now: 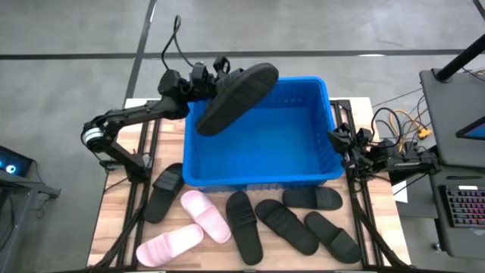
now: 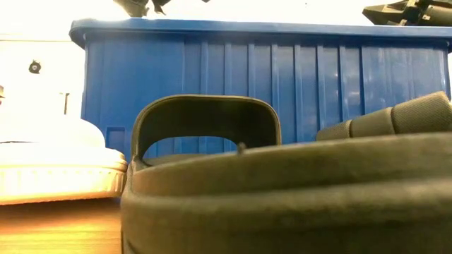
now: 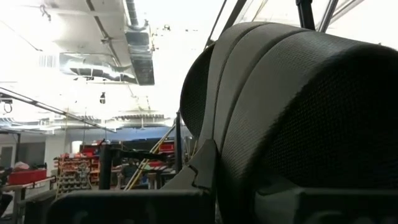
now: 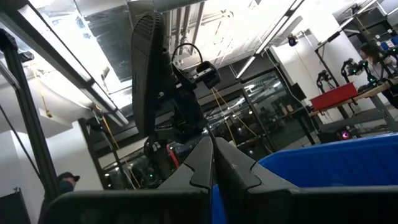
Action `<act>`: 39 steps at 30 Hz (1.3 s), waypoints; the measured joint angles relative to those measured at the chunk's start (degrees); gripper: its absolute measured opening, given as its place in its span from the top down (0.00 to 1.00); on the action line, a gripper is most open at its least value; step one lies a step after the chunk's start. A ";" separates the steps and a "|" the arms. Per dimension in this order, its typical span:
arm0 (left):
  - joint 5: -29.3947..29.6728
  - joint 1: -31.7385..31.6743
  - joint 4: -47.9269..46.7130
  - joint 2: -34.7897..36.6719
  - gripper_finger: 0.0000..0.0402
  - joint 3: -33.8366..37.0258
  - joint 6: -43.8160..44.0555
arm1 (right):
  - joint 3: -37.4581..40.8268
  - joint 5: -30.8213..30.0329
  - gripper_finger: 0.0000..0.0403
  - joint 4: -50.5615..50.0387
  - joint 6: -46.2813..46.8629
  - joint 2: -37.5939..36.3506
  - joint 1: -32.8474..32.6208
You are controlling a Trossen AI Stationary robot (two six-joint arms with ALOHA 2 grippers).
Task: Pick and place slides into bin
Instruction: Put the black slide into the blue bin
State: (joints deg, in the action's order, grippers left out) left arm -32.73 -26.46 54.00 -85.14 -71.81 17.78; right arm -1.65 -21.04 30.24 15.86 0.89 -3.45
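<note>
Seen from above: large blue bin (image 1: pixel 261 148) at centre frame, on a wooden table (image 1: pixel 114 220). Left gripper (image 1: pixel 206 85) at upper centre-left, over the bin's upper left corner, clamped on a black slide (image 1: pixel 236 97) held tilted in the air above the bin's rim. Right gripper (image 1: pixel 336 139) at centre right, just beside the bin's right wall, fingers pressed together, holding nothing.

Along the lower part of the frame, below the bin: one black slide (image 1: pixel 164 192) at lower left, leaning against the bin's lower left corner; two pale pink slides (image 1: pixel 205 215) (image 1: pixel 168 246) next to it, touching each other; four more black slides (image 1: pixel 244 226) (image 1: pixel 286 225) (image 1: pixel 313 198) (image 1: pixel 333 236) spread toward lower right, lying close together.

From table height: ribbed blue wall of the bin (image 2: pixel 282 92) across the upper frame, a black slide (image 2: pixel 282 197) filling the foreground, a pink slide (image 2: pixel 56 166) at left.

From the left wrist: the gripped black slide (image 3: pixel 298 106) filling the right half of the frame, ceiling behind.

From the right wrist: closed fingers (image 4: pixel 214 165) at lower centre, blue bin rim (image 4: pixel 336 158) at lower right, the held slide (image 4: pixel 148 74) edge-on at upper left.
</note>
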 joint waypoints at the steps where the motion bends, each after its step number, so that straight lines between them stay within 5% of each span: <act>1: 0.00 0.00 -0.04 0.00 1.00 0.00 0.02 | 0.00 0.00 0.98 0.00 0.00 0.01 0.00; 6: 0.49 0.00 -2.64 0.00 1.00 0.00 -0.08 | 0.00 0.00 0.98 0.00 0.00 0.00 -0.01; 13: 3.75 -1.29 -18.19 0.00 1.00 -0.20 -5.57 | 0.00 0.00 0.98 0.00 0.02 0.00 -0.01; 27: 23.51 -1.42 -51.88 0.00 1.00 -0.50 -27.35 | 0.00 -0.02 0.98 0.02 0.02 0.01 -0.01; 39: 39.40 1.16 -65.19 0.00 1.00 -0.39 -40.03 | 0.00 -0.02 0.98 -0.05 0.02 -0.01 0.00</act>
State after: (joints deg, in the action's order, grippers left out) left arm 6.67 -25.30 -11.19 -85.14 -72.20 -22.25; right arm -1.65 -21.06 30.19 15.88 0.89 -3.44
